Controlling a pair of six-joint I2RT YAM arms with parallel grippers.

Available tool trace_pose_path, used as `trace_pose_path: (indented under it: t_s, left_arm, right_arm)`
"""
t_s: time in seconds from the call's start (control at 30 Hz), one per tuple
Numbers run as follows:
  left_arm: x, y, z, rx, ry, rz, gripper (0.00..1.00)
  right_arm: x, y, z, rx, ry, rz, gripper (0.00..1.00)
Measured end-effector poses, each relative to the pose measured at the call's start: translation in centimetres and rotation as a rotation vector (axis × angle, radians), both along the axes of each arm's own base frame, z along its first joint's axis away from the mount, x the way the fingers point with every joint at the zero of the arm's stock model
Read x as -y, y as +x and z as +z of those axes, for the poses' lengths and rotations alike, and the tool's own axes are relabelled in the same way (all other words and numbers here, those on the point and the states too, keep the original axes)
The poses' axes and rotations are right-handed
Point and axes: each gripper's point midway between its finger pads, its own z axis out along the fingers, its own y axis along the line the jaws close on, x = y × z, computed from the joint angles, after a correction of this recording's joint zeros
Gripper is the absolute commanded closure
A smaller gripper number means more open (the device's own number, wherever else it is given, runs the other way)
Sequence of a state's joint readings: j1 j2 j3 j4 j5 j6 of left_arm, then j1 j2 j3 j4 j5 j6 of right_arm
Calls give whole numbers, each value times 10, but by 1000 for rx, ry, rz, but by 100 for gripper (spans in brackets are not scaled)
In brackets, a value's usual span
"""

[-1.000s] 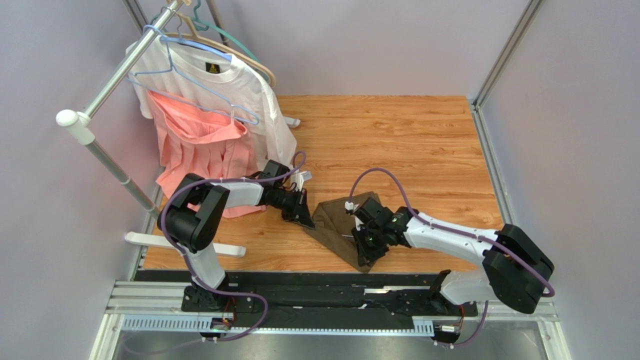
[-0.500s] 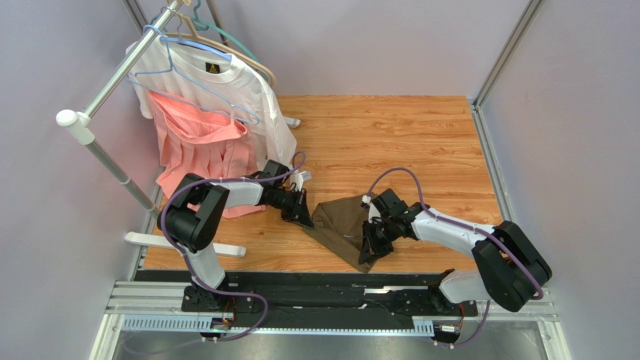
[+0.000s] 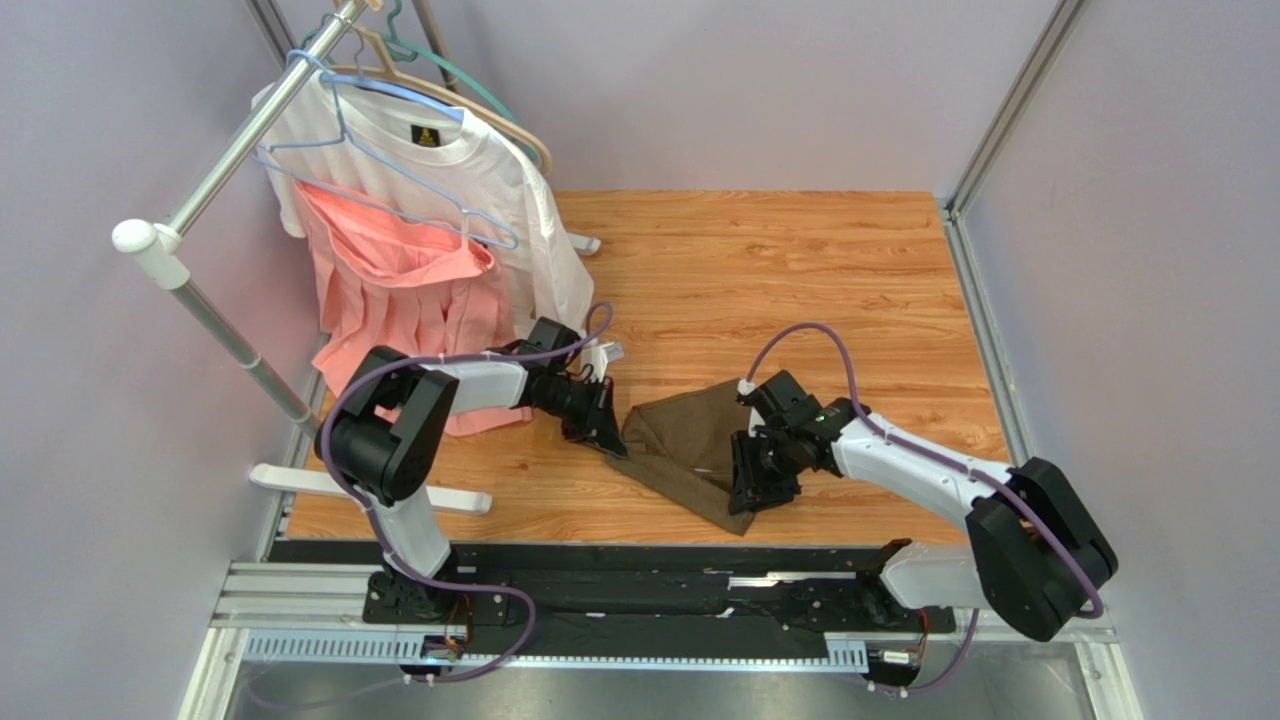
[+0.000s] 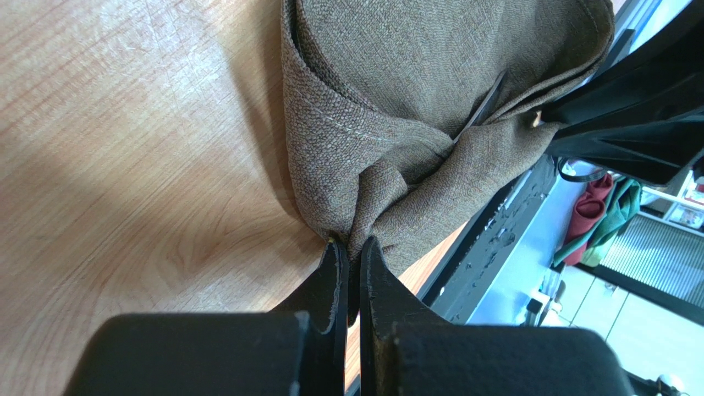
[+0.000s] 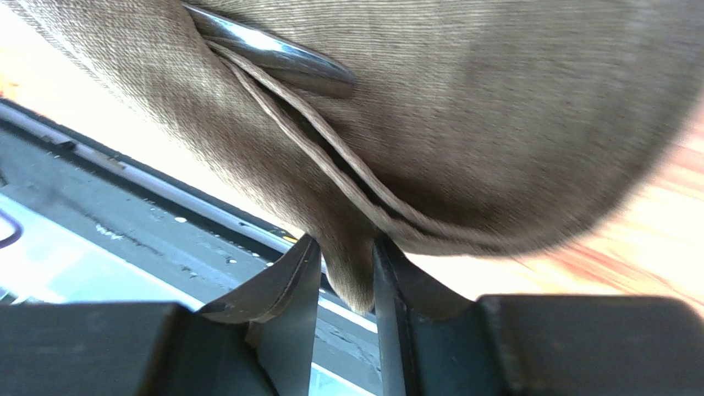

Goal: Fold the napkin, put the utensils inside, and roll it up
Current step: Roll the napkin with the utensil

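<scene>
The olive-brown napkin (image 3: 684,438) lies bunched and folded on the wooden table between the two arms. My left gripper (image 3: 610,438) is shut on its left corner; in the left wrist view the jaws (image 4: 349,252) pinch the cloth (image 4: 397,107) at their tips. My right gripper (image 3: 747,483) is opening at the napkin's near right corner, and the cloth tip (image 5: 351,272) hangs between its fingers. A silver utensil handle (image 5: 273,54) pokes out of a fold of the napkin (image 5: 496,107). I cannot tell whether it is the knife or the fork. The other utensil is hidden.
A clothes rack stands at the left with a white T-shirt (image 3: 451,173) and a pink garment (image 3: 394,285). Its white base bar (image 3: 368,489) lies near the left arm. A black rail (image 3: 631,578) runs along the near table edge. Grey walls close in both sides.
My right gripper has shifted a little right along the napkin's near edge, drawing that corner with it. The left gripper has stayed put on its corner.
</scene>
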State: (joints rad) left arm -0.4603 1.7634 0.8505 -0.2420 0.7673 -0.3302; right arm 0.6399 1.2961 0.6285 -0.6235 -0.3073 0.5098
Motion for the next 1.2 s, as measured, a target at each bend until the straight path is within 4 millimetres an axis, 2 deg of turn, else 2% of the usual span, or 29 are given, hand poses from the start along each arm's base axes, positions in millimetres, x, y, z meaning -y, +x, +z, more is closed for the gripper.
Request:
trace_pose_path:
  t_s: [0.23, 0.67, 0.73, 0.8, 0.93, 1.07, 1.2]
  left_arm:
    - [0, 0, 0, 0, 3, 1, 100]
    - [0, 0, 0, 0, 2, 1, 100]
    - [0, 0, 0, 0, 2, 1, 100]
    - [0, 0, 0, 0, 3, 1, 100]
    - [0, 2, 2, 3, 4, -2, 100]
    - [0, 5, 3, 8, 13, -8, 100]
    - [1, 8, 5, 7, 22, -17, 100]
  right_arm:
    - [13, 2, 0, 25, -69, -17, 62]
    - [18, 2, -10, 24, -114, -49, 58]
    - [18, 2, -11, 24, -118, -51, 55]
    - [18, 2, -11, 27, -125, -53, 46]
    - [21, 1, -9, 47, -155, -47, 40]
    - [22, 8, 17, 128, -184, -33, 38]
    - [-2, 31, 70, 326, -124, 21, 36]
